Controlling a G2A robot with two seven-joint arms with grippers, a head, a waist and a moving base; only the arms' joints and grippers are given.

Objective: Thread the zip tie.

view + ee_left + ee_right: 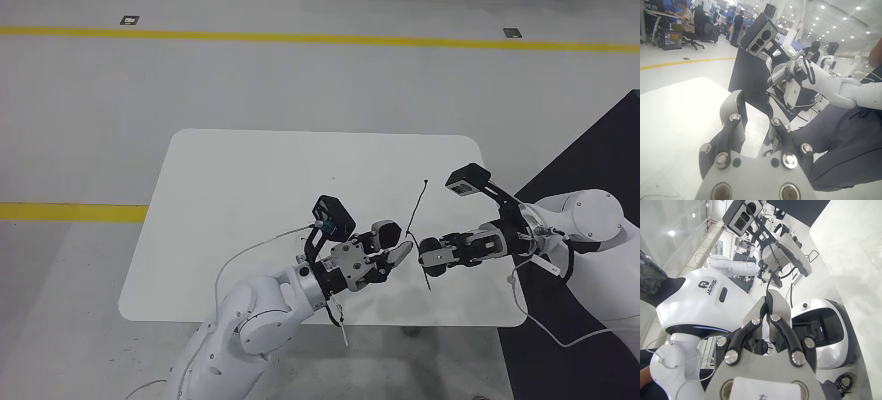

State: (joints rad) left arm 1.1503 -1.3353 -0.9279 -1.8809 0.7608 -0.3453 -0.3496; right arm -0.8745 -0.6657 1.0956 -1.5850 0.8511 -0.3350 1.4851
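I've got the right gripper clamped on the black zip tie, which sticks out both sides of it over the white table. Left gripper is partly open, empty, just beside the tie.

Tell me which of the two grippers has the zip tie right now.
The right gripper: it is shut on the black zip tie, which sticks out past its tips. The left gripper faces it, open and holding nothing.
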